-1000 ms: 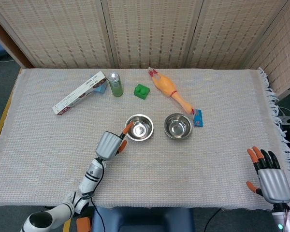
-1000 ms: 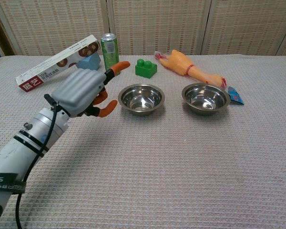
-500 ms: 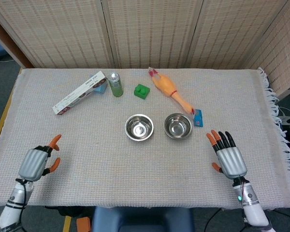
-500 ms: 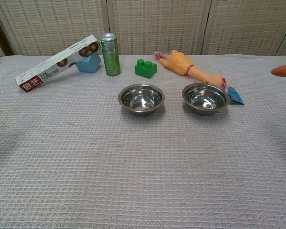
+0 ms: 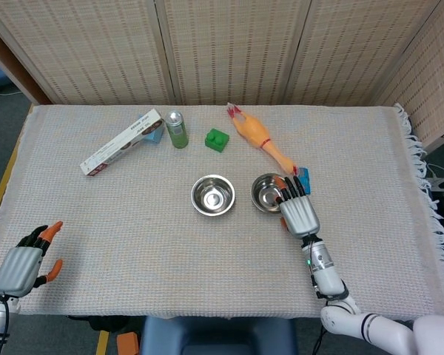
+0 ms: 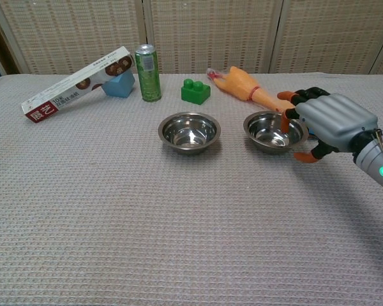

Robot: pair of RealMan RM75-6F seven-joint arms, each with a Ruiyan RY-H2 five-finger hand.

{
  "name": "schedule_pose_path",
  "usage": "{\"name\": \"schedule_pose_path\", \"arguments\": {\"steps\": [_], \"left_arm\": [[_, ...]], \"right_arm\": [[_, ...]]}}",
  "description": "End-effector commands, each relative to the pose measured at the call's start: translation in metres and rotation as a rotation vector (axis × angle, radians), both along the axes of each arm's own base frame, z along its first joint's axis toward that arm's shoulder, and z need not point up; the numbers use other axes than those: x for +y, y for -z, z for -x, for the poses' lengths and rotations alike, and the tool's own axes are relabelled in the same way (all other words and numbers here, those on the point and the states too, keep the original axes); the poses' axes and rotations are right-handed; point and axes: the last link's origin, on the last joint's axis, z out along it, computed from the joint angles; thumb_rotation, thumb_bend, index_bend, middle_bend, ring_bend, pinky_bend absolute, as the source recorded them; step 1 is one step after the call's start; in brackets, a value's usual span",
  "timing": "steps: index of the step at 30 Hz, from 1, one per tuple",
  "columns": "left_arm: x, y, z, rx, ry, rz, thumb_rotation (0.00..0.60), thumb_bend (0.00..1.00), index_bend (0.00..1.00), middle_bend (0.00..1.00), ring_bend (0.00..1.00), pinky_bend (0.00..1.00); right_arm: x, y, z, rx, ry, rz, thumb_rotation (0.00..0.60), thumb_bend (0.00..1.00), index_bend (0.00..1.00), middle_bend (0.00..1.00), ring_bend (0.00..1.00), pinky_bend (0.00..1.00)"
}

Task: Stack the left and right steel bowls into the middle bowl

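Observation:
Two steel bowls sit on the cloth: one in the middle and one to its right. My right hand is at the right bowl's right rim. Its fingertips reach over the rim into the bowl and the thumb stays outside. That bowl lies flat on the cloth. My left hand hovers at the table's near-left corner, fingers apart and holding nothing; the chest view does not show it.
Along the far side lie a long carton propped on a blue block, a green can, a green brick and a rubber chicken. A small blue packet lies just beyond my right hand.
My left hand pulled back from beside the middle bowl to the near-left corner. My right hand came in from the near-right edge to the right bowl's rim.

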Motion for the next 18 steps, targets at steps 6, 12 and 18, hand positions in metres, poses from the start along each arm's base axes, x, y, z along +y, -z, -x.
{"name": "schedule_pose_path", "arguments": {"steps": [6,12,18], "left_arm": [[0.001,-0.005,0.001,-0.002,0.004,-0.019,0.600,0.42,0.00,0.14,0.09,0.25],[0.001,-0.004,0.002,-0.002,0.002,-0.012,0.600,0.42,0.00,0.14,0.09,0.25],[0.001,-0.004,0.001,-0.004,0.002,-0.015,0.600,0.42,0.00,0.14,0.09,0.25]], "right_arm": [[-0.021,0.034,-0.018,-0.039,0.015,-0.009,0.600,0.36,0.58,0.00,0.00,0.00],[-0.021,0.033,-0.022,-0.083,-0.010,0.013,0.600,0.41,0.72,0.00,0.00,0.00],[-0.014,0.013,-0.036,-0.187,-0.082,0.067,0.600,0.41,0.73,0.00,0.00,0.00]]}}
